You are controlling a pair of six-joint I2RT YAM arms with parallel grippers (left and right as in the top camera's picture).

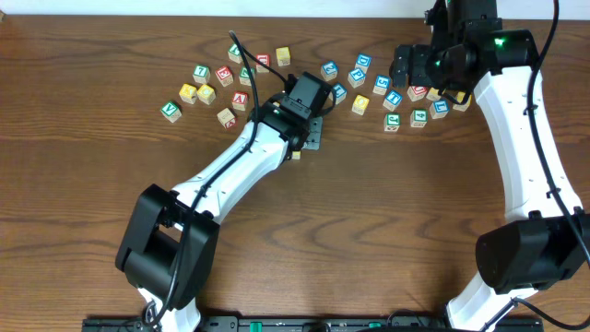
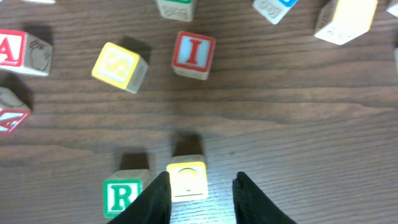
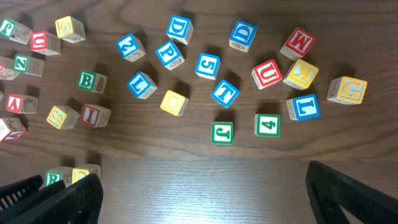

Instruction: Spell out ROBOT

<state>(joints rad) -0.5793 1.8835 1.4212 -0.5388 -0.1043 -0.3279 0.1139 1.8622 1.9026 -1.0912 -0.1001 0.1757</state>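
In the left wrist view the green-lettered R cube stands on the table with a yellow-faced cube right beside it. My left gripper is partly open above the yellow cube; its left finger is close to the cube and the right finger stands clear of it. From overhead, the left gripper hides the R. The right wrist view shows the R, the green B, the blue T and another yellow cube. My right gripper is wide open with only bare wood between its fingers.
Loose cubes lie scattered at the back of the table: a red I, a yellow S and a red A beyond the left gripper, and blue, green and red ones under the right arm.
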